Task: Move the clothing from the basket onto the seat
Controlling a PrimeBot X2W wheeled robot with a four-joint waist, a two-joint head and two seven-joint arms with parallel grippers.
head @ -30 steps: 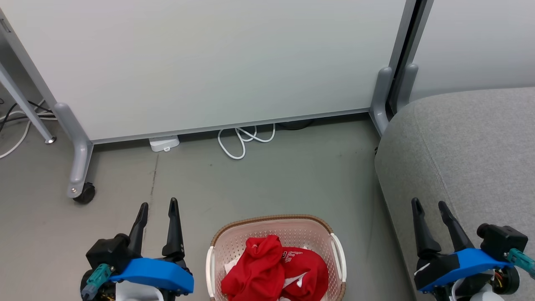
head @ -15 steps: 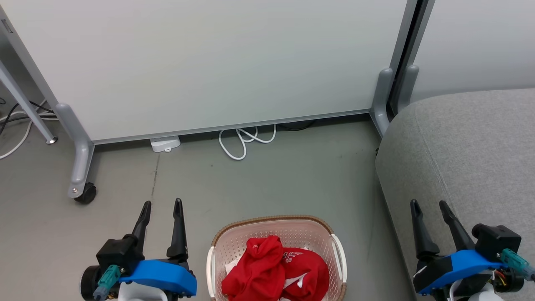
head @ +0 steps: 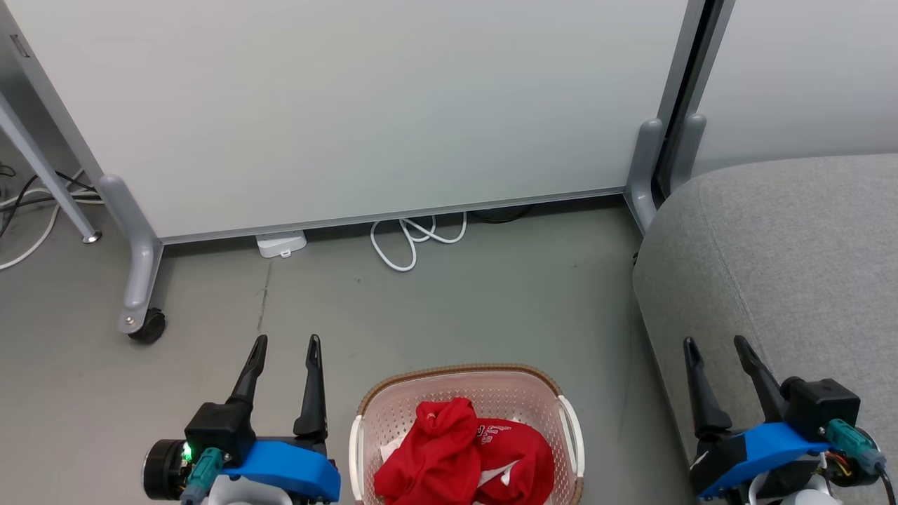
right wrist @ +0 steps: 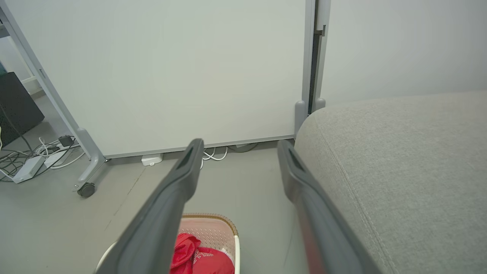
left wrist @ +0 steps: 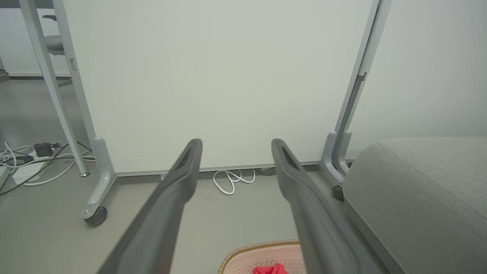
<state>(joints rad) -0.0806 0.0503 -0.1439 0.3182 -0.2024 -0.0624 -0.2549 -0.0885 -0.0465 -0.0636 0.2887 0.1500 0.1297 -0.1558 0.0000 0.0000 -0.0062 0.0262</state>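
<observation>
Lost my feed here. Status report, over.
Left gripper open, right gripper open, both empty. Clothing in basket. Nothing between basket and seat.

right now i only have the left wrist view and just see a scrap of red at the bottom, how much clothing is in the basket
observer: a crumpled red heap of clothing lies in the basket, its far end bare.
operator: where's my right gripper
observer: the right gripper is open, beside the near edge of the sofa, right of the basket.
operator: and the left one, touching the basket
observer: no, the left gripper is apart from it, over the floor on its left.
</observation>
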